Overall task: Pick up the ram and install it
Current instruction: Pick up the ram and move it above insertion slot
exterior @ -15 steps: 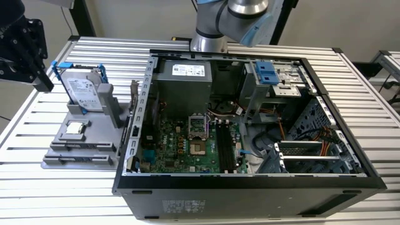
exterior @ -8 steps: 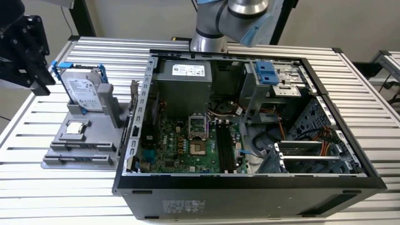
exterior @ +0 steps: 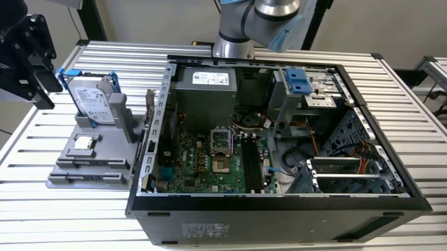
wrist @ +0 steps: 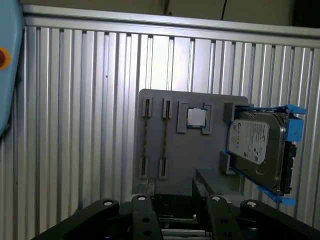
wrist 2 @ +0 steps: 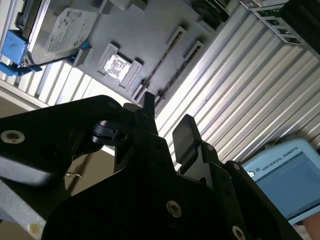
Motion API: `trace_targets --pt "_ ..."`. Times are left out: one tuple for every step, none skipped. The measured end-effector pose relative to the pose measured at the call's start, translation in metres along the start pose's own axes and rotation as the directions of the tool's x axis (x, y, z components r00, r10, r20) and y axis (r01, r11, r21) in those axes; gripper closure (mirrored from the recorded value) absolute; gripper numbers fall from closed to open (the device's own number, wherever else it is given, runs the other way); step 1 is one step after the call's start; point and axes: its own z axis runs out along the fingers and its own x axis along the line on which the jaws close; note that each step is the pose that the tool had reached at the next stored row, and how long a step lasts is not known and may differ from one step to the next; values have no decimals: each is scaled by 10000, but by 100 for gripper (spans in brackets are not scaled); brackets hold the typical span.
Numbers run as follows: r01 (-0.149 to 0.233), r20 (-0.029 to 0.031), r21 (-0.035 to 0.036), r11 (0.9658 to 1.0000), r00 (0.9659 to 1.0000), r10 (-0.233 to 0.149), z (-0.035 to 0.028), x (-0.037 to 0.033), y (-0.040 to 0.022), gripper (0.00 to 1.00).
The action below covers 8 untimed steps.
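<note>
My gripper (exterior: 38,78) hangs high beyond the exterior view's left edge of the table, up and away from the grey holder (exterior: 70,183). In both wrist views the fingers (wrist 2: 185,135) stand apart with nothing between them, so the gripper (wrist: 175,202) is open. Two long slots with end clips lie side by side on the holder (wrist: 190,155). A thin dark strip (wrist: 145,137) runs along each slot. It looks like the ram seen edge-on, though I cannot be sure. The same strip (wrist 2: 157,67) shows past the fingertips in the second wrist view.
The holder also carries a grey hard drive (exterior: 94,102) in a blue frame and a small square processor chip (exterior: 84,141). At its right stands the open computer case (exterior: 279,206) with the motherboard (exterior: 202,164) and its dark memory slots (exterior: 253,162). A blue-edged pendant (wrist 2: 285,175) lies nearby.
</note>
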Motion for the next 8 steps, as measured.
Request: trace_targets --pt "10 0 -1 10000 10000 -10 0 0 0 0" --pt "20 0 -2 10000 10000 -20 0 0 0 0" --pt "31 0 -2 10000 10000 -31 0 0 0 0" --pt "40 0 -2 10000 10000 -40 0 0 0 0" --pt "43 0 -5 10000 10000 -43 0 0 0 0" --pt "38 2 -11 10000 10000 -38 5 0 0 0" --pt "33 2 -21 10000 10000 -33 9 0 0 0" --pt "32 0 -31 10000 10000 -32 17 1 0 0"
